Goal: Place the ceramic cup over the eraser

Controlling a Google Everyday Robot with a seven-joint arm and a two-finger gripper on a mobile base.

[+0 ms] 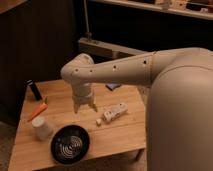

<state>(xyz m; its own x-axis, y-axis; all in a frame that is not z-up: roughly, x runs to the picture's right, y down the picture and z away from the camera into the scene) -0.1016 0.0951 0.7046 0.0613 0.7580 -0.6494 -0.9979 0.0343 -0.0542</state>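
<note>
Your gripper (84,106) hangs over the middle of the table (125,137), fingers pointing down and spread apart, nothing between them. Cup (42,128) is at the gripper's 8 o'clock, near the table's left edge, not touched. Can't tell if its mouth is up or down. Eraser (34,90) is at 10 o'clock, in the far left corner, well apart from the cup. The orange stick (37,112) lies between the two. The bowl (70,144) sits just beside the cup, at the cup's 4 o'clock. A white block (115,112) lies at the gripper's 3 o'clock, clear of your path.

Likely step: reach for the cup; no grasp yet.

Risks from here:
- The cup tapers, so a grip set high or low could slip, or tip it into the bowl.
- Coming down at 8 o'clock, a finger may clip the bowl rim.
- Carrying the cup toward 12 o'clock takes it over the orange stick; go low and you'll knock it.
- The eraser is close to the table edge. A nudge from the cup rim could push it off, or leave it caught under the rim with the cup tilted.
</note>
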